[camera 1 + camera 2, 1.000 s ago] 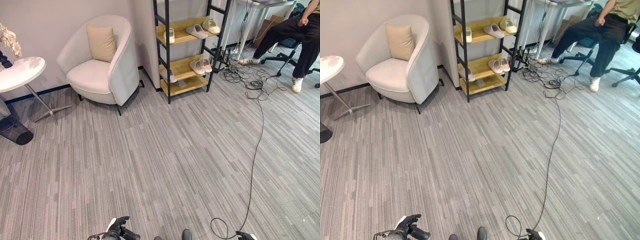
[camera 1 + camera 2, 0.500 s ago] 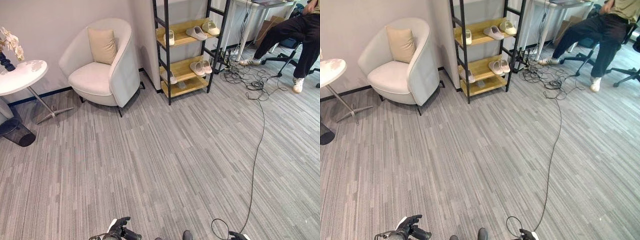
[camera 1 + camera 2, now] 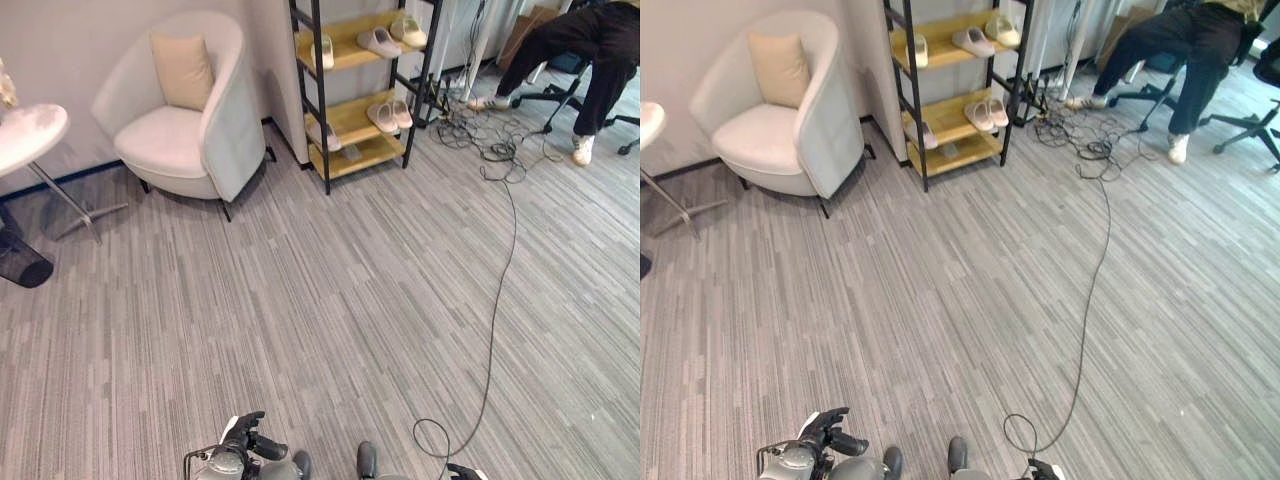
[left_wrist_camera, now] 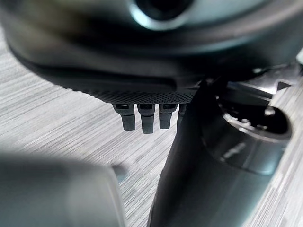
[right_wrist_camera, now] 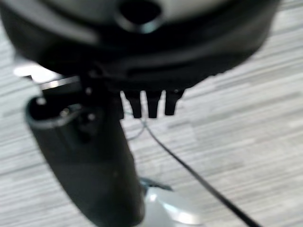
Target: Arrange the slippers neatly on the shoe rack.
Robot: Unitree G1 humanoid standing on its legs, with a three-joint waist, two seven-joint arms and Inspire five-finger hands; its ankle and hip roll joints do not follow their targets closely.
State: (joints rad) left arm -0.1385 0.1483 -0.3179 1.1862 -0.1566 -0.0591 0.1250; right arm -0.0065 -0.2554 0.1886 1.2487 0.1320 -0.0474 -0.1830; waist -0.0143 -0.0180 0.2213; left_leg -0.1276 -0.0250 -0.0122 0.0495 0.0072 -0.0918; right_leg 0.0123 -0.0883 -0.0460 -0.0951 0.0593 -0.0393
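A: Change since half a second back?

B: The whole view has slid; the shoe rack and the armchair sit higher and further left in frame. That is camera motion, not the furniture. No slipper has shifted on its shelf.

A: Where are the slippers?

B: All on the rack, at about 12 o'clock and well away. A slipper pair on the top shelf with one single slipper near the left post; a second pair on the middle shelf and an odd one at that shelf's left end.

A: Hands?

B: Left hand at 7 o'clock, right hand at 5 o'clock, both low. Each wrist view shows fingers straight, holding nothing.

A: Meaning?

B: Judged: no work within reach yet.

A: Room?

B: Grey striped carpet, a side table at 10 o'clock, a seated person at 2 o'clock.
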